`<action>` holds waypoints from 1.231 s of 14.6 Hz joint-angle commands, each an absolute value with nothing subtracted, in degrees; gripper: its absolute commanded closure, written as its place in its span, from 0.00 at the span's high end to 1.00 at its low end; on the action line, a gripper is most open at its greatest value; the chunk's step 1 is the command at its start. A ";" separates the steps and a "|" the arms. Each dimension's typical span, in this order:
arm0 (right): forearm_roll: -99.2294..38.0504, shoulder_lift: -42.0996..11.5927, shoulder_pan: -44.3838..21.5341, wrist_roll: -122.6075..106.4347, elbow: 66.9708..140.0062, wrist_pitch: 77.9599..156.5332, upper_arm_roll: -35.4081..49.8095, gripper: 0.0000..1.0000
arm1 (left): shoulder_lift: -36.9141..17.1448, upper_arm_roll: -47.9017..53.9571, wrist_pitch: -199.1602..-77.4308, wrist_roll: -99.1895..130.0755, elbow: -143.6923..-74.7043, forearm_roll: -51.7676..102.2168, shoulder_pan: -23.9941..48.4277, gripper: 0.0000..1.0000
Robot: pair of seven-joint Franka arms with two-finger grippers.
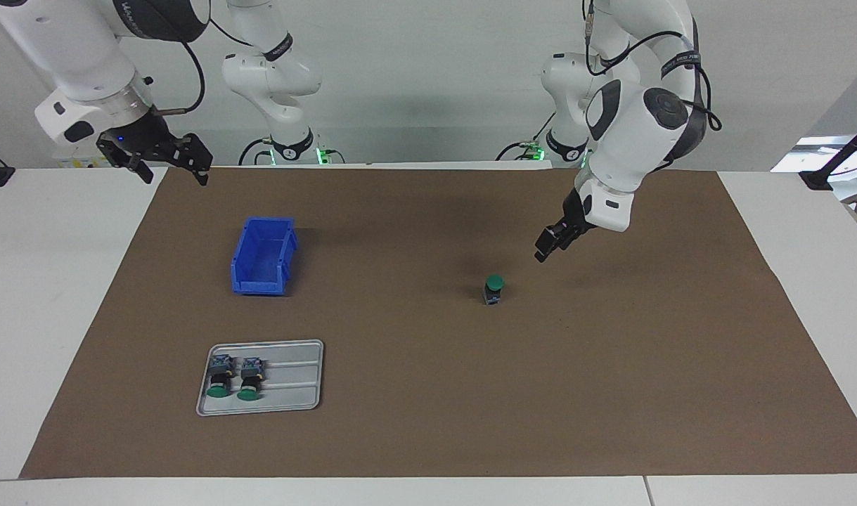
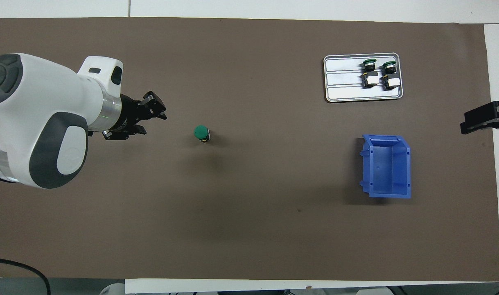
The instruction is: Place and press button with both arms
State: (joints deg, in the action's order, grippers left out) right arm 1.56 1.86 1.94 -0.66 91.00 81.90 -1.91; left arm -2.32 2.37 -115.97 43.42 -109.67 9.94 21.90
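Observation:
A green-capped button [image 1: 494, 288] [image 2: 202, 132] stands upright on the brown mat [image 1: 428, 393], cap up, with nothing touching it. My left gripper [image 1: 545, 251] [image 2: 155, 123] hangs tilted above the mat beside the button, toward the left arm's end of the table. Its fingers are narrowed but still apart, so it is open with nothing between them. My right gripper [image 1: 174, 174] [image 2: 480, 121] waits open and empty over the mat's edge at the right arm's end.
A grey tray [image 1: 298, 383] [image 2: 343, 78] holds two more green-capped buttons [image 1: 221, 379] [image 2: 370, 73] lying on their sides. A blue bin [image 1: 240, 261] [image 2: 408, 168] stands between that tray and the robots.

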 commanded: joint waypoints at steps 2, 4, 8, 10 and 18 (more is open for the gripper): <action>1.67 2.81 2.64 -1.93 91.93 81.56 -1.41 0.99 | -7.03 2.11 -114.43 43.51 -106.35 4.31 25.83 0.28; 1.67 2.81 2.64 -1.93 91.93 81.56 -1.41 0.99 | -10.35 2.02 -114.79 43.50 -103.29 4.04 27.50 0.20; 1.67 2.90 2.64 -1.93 91.93 81.56 -1.41 0.99 | -13.87 2.11 -117.49 43.50 -101.69 4.13 29.61 0.02; 1.67 2.81 2.64 -1.93 91.93 81.56 -1.41 0.99 | -14.77 2.11 -117.78 43.59 -102.48 4.04 30.58 0.01; 1.67 2.81 2.64 -1.93 91.93 81.56 -1.41 0.99 | -14.33 2.11 -119.98 44.47 -105.91 4.13 32.17 0.00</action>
State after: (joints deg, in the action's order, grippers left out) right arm 1.56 1.86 1.94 -0.66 91.00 81.90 -1.91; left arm -15.00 2.69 -119.69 43.55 -104.59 5.38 31.34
